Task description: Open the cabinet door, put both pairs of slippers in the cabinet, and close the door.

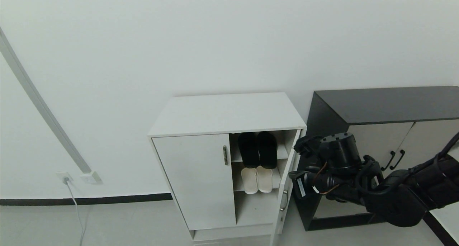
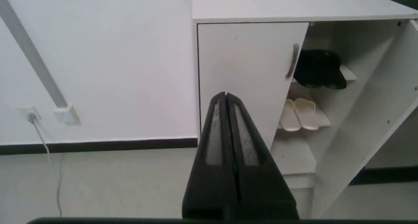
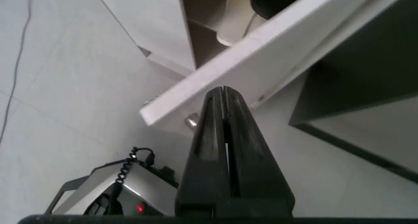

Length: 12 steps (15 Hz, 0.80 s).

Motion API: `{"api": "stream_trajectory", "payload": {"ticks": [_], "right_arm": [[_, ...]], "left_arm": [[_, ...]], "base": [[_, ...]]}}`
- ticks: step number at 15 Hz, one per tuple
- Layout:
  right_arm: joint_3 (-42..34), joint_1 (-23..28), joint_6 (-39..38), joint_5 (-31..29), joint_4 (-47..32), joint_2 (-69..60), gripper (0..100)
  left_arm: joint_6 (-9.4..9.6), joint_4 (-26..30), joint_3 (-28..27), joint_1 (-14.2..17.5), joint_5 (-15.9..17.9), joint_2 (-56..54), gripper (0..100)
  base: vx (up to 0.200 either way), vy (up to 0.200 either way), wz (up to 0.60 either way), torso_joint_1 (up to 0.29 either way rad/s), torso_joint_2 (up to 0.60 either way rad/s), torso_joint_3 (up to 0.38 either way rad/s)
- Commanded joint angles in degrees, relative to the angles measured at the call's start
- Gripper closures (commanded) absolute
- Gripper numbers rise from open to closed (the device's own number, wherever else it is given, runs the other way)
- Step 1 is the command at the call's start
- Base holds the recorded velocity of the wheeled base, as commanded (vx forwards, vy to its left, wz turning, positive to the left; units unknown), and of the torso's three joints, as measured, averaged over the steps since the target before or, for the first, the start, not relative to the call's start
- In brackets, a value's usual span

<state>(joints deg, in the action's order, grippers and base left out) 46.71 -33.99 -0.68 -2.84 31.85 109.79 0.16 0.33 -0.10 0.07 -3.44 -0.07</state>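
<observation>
Standing open, the cabinet's right-hand door [image 1: 285,188] is swung out toward the near side, its thin white edge facing the viewer and a small metal handle [image 1: 284,200] low on it. The right end effector [image 3: 224,93] sits just to the right of this door, fingers pressed together with nothing between them, tips right up against the door's white panel; whether they touch it cannot be told. The left end effector [image 2: 226,96] hangs well apart on the near side, its fingers also pressed together and bare, pointing toward the closed left door [image 1: 195,181].

Inside the white cabinet [image 1: 226,113], a pair of black slippers [image 1: 257,150] lies side by side on the upper shelf, toes outward. A pair of white slippers [image 1: 256,179] lies on the shelf just below, also side by side. The bottom compartment is bare.

To the right of the cabinet stands a dark sideboard [image 1: 387,106] with pale doors. Far left, a wall socket [image 1: 64,177] holds a plug whose cable drops to the floor.
</observation>
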Motion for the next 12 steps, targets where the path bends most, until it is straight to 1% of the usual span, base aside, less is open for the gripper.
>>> {"api": "stream_trajectory", "payload": {"ticks": [1,6,12], "right_arm": [[0.0,0.1,0.0,0.0,0.1,0.8,100],[1.8,0.1,-0.2,0.2,0.1,3.9,100],[7.6,0.1,-0.6,0.0,2.8,12.7,100]], "left_arm": [[-0.07,0.0,0.0,0.0,-0.1,0.1,100],[-0.07,0.0,0.0,0.0,-0.1,0.1,100],[-0.07,0.0,0.0,0.0,-0.1,0.1,100]], "base": [[0.0,0.0,0.0,0.0,0.0,0.0],[0.0,0.0,0.0,0.0,0.0,0.0],[0.0,0.0,0.0,0.0,0.0,0.0]]}}
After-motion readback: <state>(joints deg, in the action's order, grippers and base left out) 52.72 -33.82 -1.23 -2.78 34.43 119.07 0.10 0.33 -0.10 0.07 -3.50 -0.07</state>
